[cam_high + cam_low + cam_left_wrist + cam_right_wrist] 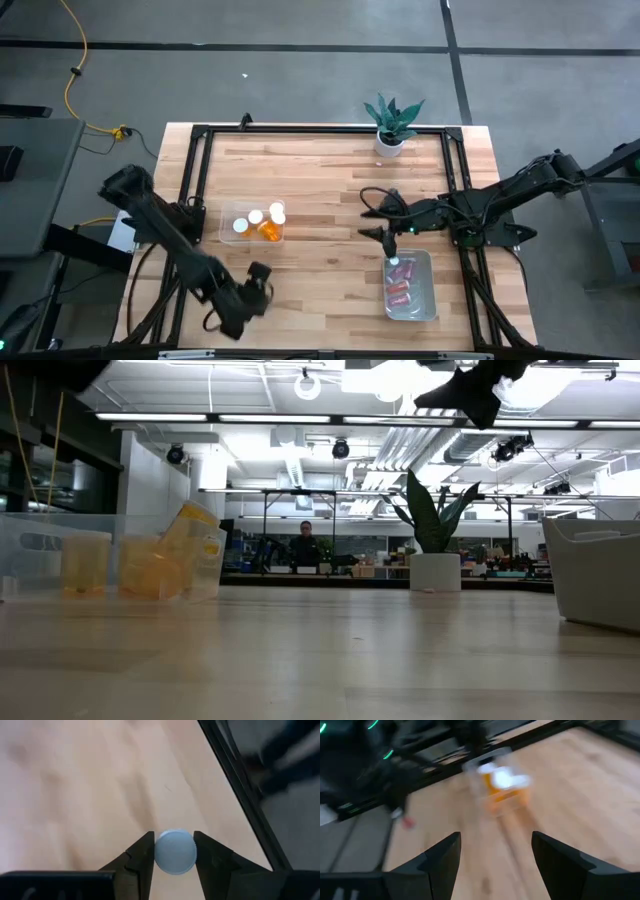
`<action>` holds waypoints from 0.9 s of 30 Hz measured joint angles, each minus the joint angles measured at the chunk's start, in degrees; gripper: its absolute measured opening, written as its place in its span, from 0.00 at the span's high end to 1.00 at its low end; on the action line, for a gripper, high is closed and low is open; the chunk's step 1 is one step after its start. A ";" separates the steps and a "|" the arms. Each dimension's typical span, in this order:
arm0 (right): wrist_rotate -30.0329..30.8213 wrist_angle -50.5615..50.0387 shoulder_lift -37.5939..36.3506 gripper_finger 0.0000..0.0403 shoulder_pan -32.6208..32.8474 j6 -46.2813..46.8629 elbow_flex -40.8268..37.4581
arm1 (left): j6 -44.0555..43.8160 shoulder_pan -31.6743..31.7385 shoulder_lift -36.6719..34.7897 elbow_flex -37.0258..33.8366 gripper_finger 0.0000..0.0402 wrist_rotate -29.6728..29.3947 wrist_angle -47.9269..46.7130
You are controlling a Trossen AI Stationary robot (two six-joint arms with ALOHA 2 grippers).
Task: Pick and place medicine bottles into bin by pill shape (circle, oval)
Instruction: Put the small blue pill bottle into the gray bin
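Round white bottle cap (175, 851) flanked closely by left gripper (174, 857) fingers near the wooden table's (330, 270) front edge, held, right gripper (495, 851) spread, empty, above open planks.

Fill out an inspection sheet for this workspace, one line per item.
Surface: wooden table, bare in the middle.
Job's things: orange medicine bottles with white caps in the left clear bin; reddish bottles in the right clear bin; one white cap between the left pincer's fingers.
Clutter: potted plant at the far edge.
Grippers: left pincer low at the near left edge, fingers on either side of the cap, holding it; right pincer open, above the table beside the right bin.
Cables: yellow cable on the floor, far left.
Surroundings: a person in the room behind.
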 joint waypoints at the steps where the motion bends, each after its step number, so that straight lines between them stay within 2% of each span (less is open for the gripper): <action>1: -1.97 0.44 0.00 0.41 0.22 -0.16 0.00 | 1.02 1.18 -1.98 0.00 0.72 -1.62 0.21; 4: -6.08 0.87 0.17 0.41 1.31 -0.10 0.00 | 4.00 5.74 -8.22 0.03 0.73 -7.20 2.11; 7: -7.69 0.69 0.50 0.41 3.01 0.29 0.00 | 8.38 11.61 -12.72 0.04 0.73 -11.81 5.16; 11: -7.92 0.86 0.48 0.41 5.79 -2.53 0.00 | 15.01 20.65 -13.88 0.07 0.73 -10.09 10.85; 14: -5.80 1.00 0.48 0.41 7.47 -5.37 0.00 | 18.53 26.24 -11.29 0.07 0.73 -4.86 17.97; 18: -0.70 0.64 -0.40 0.41 8.20 -6.34 0.20 | 20.11 29.87 -5.48 0.58 0.72 -0.93 27.16; 27: 8.69 -0.62 -4.24 0.41 8.16 -14.68 6.64 | 20.21 29.44 11.55 9.69 0.72 3.24 41.45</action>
